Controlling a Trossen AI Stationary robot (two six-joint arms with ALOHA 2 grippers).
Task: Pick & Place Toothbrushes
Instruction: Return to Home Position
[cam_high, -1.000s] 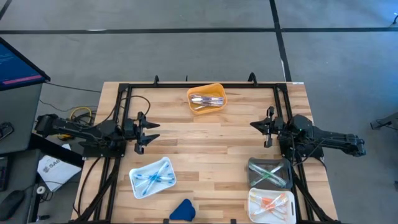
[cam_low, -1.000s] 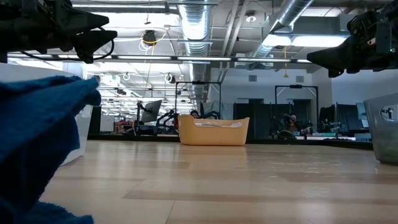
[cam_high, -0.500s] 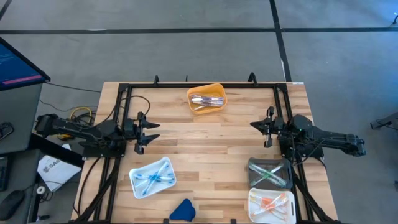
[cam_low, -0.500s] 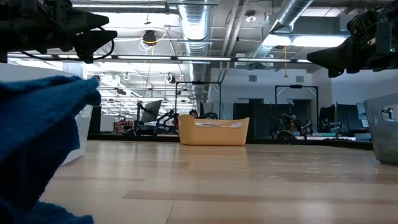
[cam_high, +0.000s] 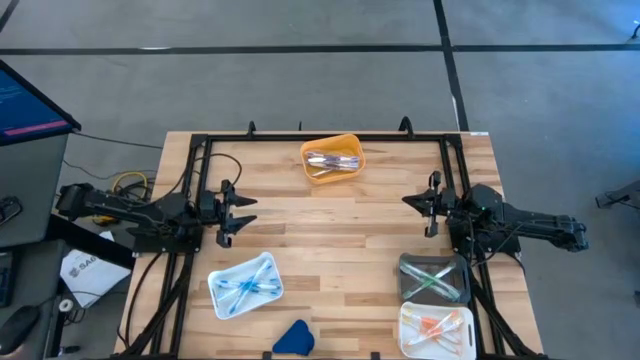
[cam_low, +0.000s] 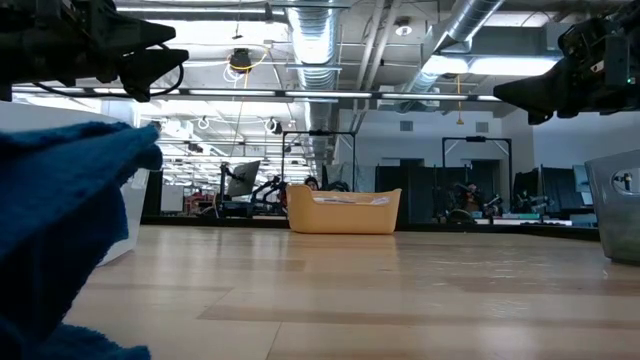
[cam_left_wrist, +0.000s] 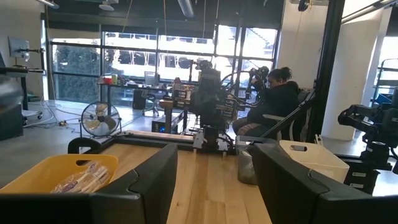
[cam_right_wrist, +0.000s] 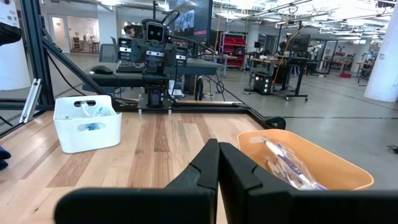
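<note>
Nothing loose but a dark-blue cloth shows on the boards, so the relation that matters is each claw to the bins. On the high view the left gripper (cam_high: 240, 212) hangs at the table's 9 o'clock side. The left white bin (cam_high: 214, 280) with its blue toothbrushes (cam_high: 245, 285) lies near, toward its 6 o'clock, the brushes crossed with long axes running roughly 2 to 8 o'clock. The right gripper (cam_high: 415, 202) hangs at the 3 o'clock side. The grey bin (cam_high: 404, 265) of green toothbrushes (cam_high: 432, 283) is just toward its 6 o'clock, and the right white bin (cam_high: 405, 320) of orange toothbrushes (cam_high: 437, 325) lies beyond that. The yellow bin (cam_high: 306, 152) sits at 12 o'clock, about midway between the arms, its pale toothbrushes (cam_high: 333, 160) lying 3 to 9 o'clock. I judge that neither arm needs to reach for anything. From overhead the fingers are hard to read; the wrist views settle it. The left arm's fingers (cam_left_wrist: 149, 180) stand wide apart and empty, while the right arm's fingers (cam_right_wrist: 205, 171) are pressed together on nothing. The low view adds that both arms ride well above the wood. A dark-blue wedge-shaped object (cam_low: 60, 220) blocks its left foreground.
</note>
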